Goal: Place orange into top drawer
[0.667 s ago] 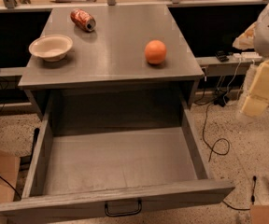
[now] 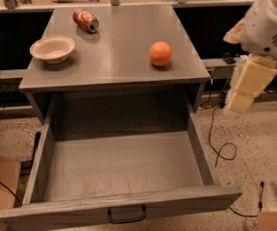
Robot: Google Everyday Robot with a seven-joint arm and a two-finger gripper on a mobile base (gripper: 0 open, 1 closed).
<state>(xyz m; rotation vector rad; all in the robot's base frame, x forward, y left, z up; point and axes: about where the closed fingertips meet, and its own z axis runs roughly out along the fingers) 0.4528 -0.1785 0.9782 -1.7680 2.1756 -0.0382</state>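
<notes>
While hung right of the cabinet (image 2: 119, 64): gripper (image 2: 245, 89), aperture impossible to tell. Left of it, atop the cabinet, untouched — orange (image 2: 160, 53). Below-left, pulled open: top drawer (image 2: 186, 199).

Seeing the orange (image 2: 160, 53) sitting on the grey cabinet top (image 2: 114, 37), toward its right front part, a little back from the front edge: small, round, smooth, bright orange, casting a short shadow at its base. Not yet lying in the drawer. Finding the top drawer (image 2: 124, 165) standing pulled far out below the fruit: wide, deep, grey, as wide as the cabinet, showing a lightly scuffed floor and carrying a small black handle (image 2: 126, 214) at the middle of its front panel. Noting the gripper (image 2: 242, 93) hanging off to the right of the cabinet, apart from the orange.
</notes>
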